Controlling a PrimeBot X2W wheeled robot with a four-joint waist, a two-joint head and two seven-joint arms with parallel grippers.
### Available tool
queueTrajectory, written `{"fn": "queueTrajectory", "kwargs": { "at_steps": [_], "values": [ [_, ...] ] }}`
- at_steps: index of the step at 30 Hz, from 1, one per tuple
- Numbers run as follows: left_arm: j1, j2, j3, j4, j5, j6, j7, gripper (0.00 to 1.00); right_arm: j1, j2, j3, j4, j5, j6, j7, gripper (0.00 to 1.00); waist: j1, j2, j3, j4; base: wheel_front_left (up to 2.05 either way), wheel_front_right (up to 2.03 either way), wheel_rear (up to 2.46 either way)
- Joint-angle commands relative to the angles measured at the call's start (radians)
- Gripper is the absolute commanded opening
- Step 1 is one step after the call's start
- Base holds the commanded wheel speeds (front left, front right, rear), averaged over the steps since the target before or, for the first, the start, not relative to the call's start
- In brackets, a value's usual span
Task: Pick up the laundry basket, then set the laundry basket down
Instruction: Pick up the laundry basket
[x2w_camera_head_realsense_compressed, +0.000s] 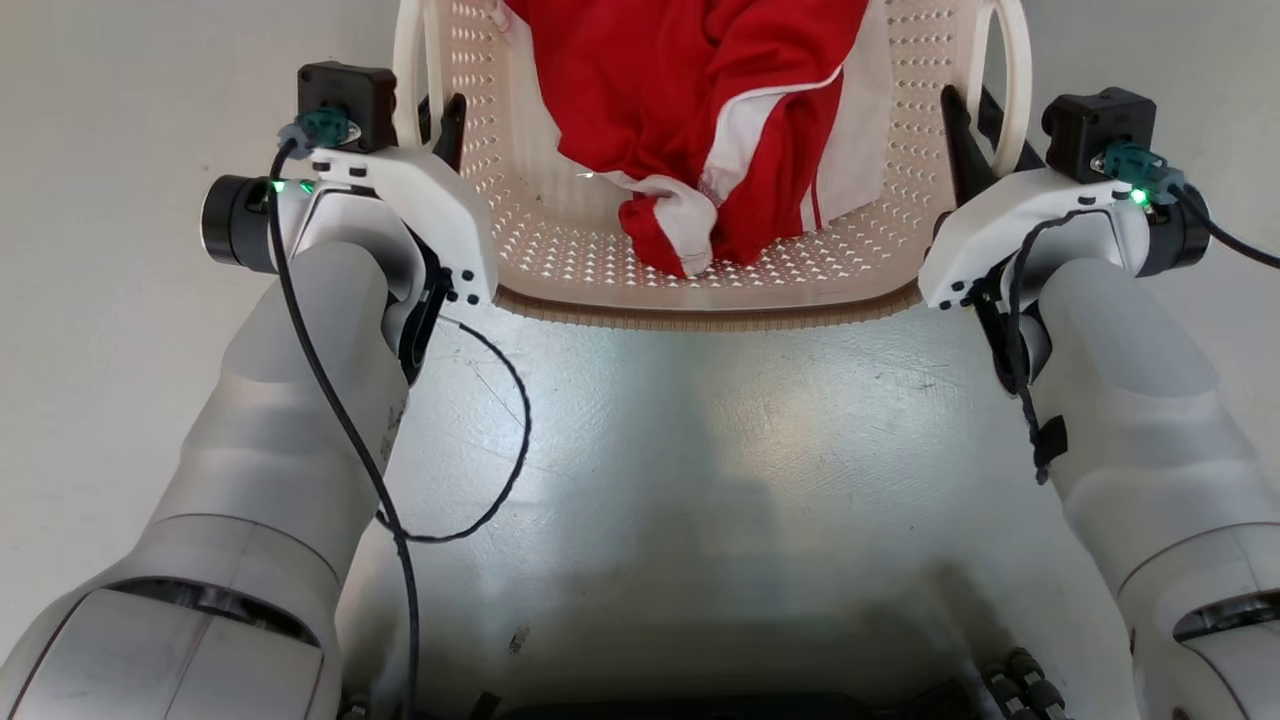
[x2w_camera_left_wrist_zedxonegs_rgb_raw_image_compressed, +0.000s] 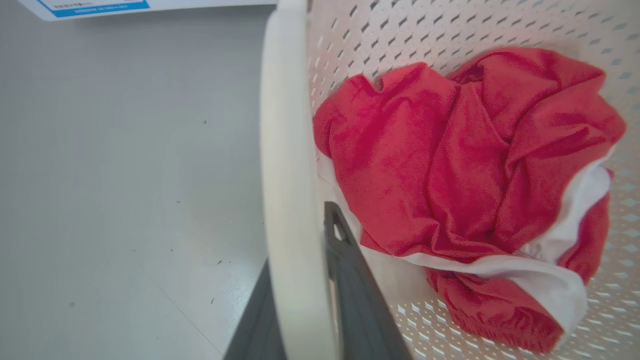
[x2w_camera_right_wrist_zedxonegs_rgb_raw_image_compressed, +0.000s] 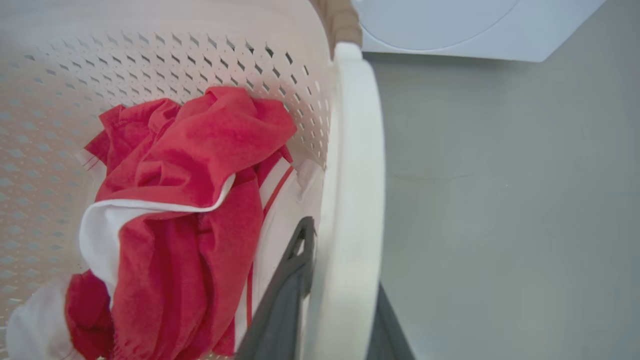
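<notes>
Starting on the left: the left end effector (x2w_camera_head_realsense_compressed: 438, 120) is at the left handle (x2w_camera_head_realsense_compressed: 408, 70), and the left wrist view settles it. One dark finger (x2w_camera_left_wrist_zedxonegs_rgb_raw_image_compressed: 350, 280) is inside the wall and the other outside, with the white plastic pinched between them. The jaws are drawn in tight on that handle, no gap showing.

Moving to the middle, the laundry basket (x2w_camera_head_realsense_compressed: 600, 280) sits squarely ahead of the robot on the pale floor (x2w_camera_head_realsense_compressed: 700, 450), brown rim nearest the body. A red and white garment (x2w_camera_head_realsense_compressed: 700, 100) is heaped loosely inside.

Over on the right it's a mirror image. The right end effector (x2w_camera_head_realsense_compressed: 975, 125) straddles the right handle (x2w_camera_head_realsense_compressed: 1015, 70), one finger in, one out, clamped onto it the same way. Beyond it, the right wrist view catches a white machine (x2w_camera_right_wrist_zedxonegs_rgb_raw_image_compressed: 450, 25) standing on the floor.

So both grips look made and the lift looks about to begin; the basket appears to rest on the floor, though I can't be certain. What comes next calls for both arms rising together at an even pace, keeping the basket level so the handles don't slip and the garment stays put.
</notes>
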Motion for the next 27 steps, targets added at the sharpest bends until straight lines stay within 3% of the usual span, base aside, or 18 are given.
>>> {"fn": "queueTrajectory", "kwargs": {
  "at_steps": [1,18,27],
  "values": [
    [-0.006,0.026,0.007,-0.002,-0.001,-0.003,-0.003,0.00,0.025,0.020,0.022,0.001,0.011,0.008,-0.009,0.00,0.0000,0.0000,-0.001,-0.001,0.00,0.00,0.00],
    [0.084,0.023,-0.037,0.015,-0.031,0.004,0.027,0.00,0.067,0.020,0.069,0.110,0.028,0.008,-0.005,0.00,0.0000,0.0000,-0.105,0.014,0.00,0.00,0.00],
    [0.186,0.022,-0.080,-0.002,-0.117,0.001,0.070,0.00,0.138,0.020,0.131,0.122,0.123,0.008,0.039,0.00,0.0000,0.0000,-0.223,0.016,0.00,0.00,0.00]
  ]
}}
